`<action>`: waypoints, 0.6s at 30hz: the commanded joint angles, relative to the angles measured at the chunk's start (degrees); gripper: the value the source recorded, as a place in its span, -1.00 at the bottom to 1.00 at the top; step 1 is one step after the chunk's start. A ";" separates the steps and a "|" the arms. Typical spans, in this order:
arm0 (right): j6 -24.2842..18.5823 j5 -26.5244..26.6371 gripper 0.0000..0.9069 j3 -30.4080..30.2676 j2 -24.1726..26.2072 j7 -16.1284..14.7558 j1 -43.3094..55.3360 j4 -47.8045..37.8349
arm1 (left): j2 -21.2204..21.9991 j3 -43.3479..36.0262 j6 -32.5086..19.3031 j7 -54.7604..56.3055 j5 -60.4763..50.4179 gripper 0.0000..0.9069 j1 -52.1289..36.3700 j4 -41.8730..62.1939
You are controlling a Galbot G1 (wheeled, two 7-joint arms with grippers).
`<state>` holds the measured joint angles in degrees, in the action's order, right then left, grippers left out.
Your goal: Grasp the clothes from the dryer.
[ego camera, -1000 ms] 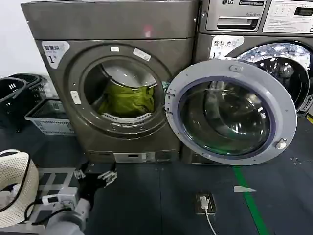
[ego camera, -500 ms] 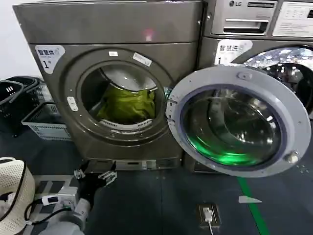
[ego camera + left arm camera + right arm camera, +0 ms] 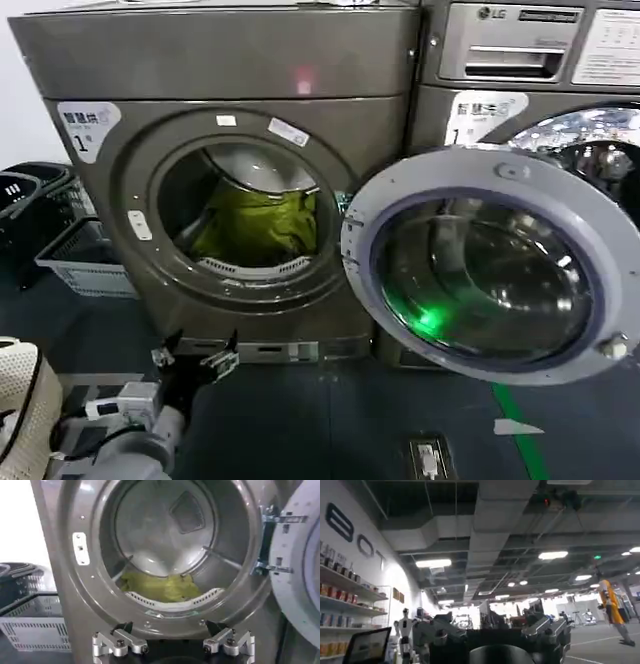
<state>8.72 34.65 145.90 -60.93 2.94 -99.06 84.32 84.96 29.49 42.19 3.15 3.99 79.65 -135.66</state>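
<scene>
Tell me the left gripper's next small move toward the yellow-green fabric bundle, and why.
Probably raise and advance the open left gripper toward the bronze-grey dryer's round port: it hangs below the port, apart from the yellow-green fabric bundle lying inside.

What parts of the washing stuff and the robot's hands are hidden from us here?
- The clothes: the lower part sits behind the dryer port's lip in head and left wrist views.
- Left gripper: open below the port; its wrist is cut off by the left wrist view's edge.
- Right gripper: dark against the lit room, base cut off by the bottom edge.
</scene>
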 commanded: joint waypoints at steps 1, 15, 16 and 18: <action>0.08 0.03 1.00 -0.09 0.01 0.03 -0.06 0.15 | -0.22 -0.08 2.81 1.71 0.32 1.00 -0.33 0.31; 0.07 -0.01 1.00 -0.70 -0.37 0.05 0.32 0.68 | -0.28 -1.97 2.81 0.69 -2.92 1.00 -0.18 0.41; 0.05 -0.02 1.00 -0.72 -0.39 0.04 0.29 0.69 | -0.29 -1.90 2.81 0.60 -2.93 1.00 -0.21 0.42; 0.07 -0.03 1.00 -0.74 -0.39 0.05 0.36 0.69 | -0.23 -1.96 2.81 0.58 -2.95 1.00 -0.28 0.51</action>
<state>8.75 34.64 145.22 -61.30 2.99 -98.76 84.92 84.71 27.79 42.19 3.75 1.68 79.43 -135.25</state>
